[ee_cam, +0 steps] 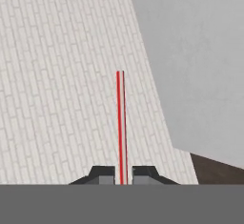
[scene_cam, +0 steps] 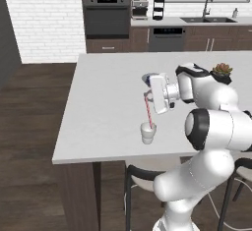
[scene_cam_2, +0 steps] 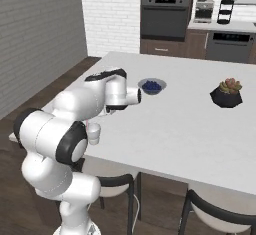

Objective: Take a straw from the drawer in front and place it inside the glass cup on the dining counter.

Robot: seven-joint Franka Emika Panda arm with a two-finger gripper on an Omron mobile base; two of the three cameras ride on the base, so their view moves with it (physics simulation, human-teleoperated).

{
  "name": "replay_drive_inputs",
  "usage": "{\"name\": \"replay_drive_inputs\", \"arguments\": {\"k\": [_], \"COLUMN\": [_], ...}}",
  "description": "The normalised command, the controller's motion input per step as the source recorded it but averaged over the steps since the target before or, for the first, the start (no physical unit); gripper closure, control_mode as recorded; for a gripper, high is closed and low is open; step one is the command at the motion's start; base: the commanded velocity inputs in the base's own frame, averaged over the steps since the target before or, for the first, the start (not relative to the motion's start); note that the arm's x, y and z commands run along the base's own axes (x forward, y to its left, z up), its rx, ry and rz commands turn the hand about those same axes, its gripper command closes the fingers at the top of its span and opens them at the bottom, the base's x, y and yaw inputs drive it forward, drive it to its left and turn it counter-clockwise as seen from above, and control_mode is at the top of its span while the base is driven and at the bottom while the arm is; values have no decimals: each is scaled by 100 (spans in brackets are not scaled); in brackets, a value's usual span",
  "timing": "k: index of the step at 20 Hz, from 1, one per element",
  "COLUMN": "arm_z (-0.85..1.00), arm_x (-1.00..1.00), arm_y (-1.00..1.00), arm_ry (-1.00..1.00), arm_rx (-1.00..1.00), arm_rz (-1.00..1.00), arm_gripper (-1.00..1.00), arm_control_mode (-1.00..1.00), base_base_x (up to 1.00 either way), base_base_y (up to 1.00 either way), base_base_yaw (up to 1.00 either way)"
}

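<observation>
The thin red straw point(scene_cam: 147, 111) hangs nearly upright from my gripper point(scene_cam: 146, 95), which is shut on its top end. Its lower end reaches into the mouth of the small glass cup point(scene_cam: 147, 132), which stands near the front edge of the white dining counter point(scene_cam: 106, 107). In the hand view the straw point(ee_cam: 120, 123) runs straight up from between the two dark fingertips of the gripper point(ee_cam: 123, 175). From the right base view the cup point(scene_cam_2: 94, 133) peeks out beside my forearm. The drawer is out of view.
A small bowl of dark blue berries point(scene_cam_2: 152, 86) sits on the counter behind the hand. A potted succulent in a black pot point(scene_cam_2: 227, 93) stands to the right. Stools point(scene_cam: 142, 174) are tucked under the counter's front edge.
</observation>
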Motion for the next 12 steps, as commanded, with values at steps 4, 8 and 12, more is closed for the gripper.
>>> {"name": "replay_drive_inputs", "arguments": {"k": [4, 8, 12], "arm_z": [-11, -19, -22], "arm_x": [28, 20, 17], "arm_y": [0, 0, 0], "arm_ry": [0, 0, 0], "arm_rx": [0, 0, 0], "arm_rz": [0, 0, 0], "arm_gripper": [100, 100, 100], "arm_control_mode": [-100, -100, -100], "base_base_x": [0, 0, 0], "base_base_y": [0, 0, 0], "base_base_yaw": [0, 0, 0]}}
